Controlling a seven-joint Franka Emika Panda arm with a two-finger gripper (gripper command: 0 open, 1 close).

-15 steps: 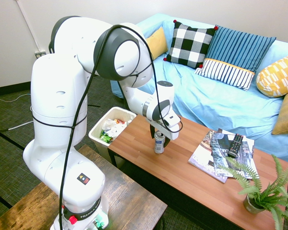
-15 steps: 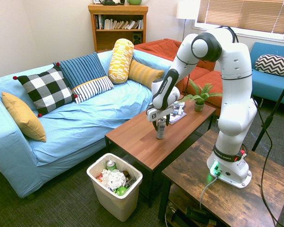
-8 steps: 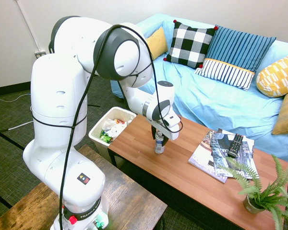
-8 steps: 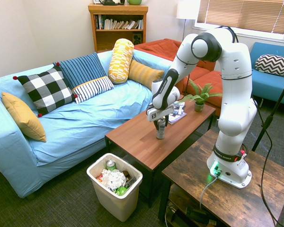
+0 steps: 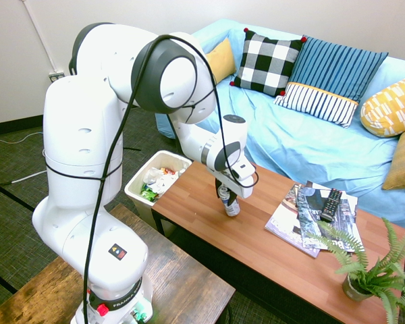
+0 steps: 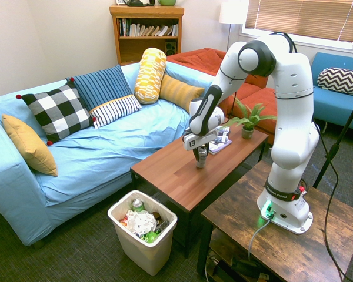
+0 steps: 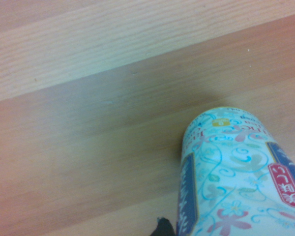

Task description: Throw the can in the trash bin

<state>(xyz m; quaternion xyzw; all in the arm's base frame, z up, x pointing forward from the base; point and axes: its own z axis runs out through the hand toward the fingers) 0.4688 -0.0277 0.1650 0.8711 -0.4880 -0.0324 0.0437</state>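
The two-finger gripper [image 5: 228,196] is clamped on the small silver aluminium can [image 5: 231,204], tilted over the wooden table [image 5: 256,243]; carrying to the cream-white plastic trash bin [image 5: 136,183] remains.

I see bare tabletop [image 5: 209,223] between the gripper and the trash bin [image 5: 136,192]; magazines [image 5: 304,219] and plant [image 5: 368,266] sit well apart, far side.

You see the can [image 7: 238,177] close up, pale label with blue swirls and red patches, wooden tabletop [image 7: 98,123] beyond it
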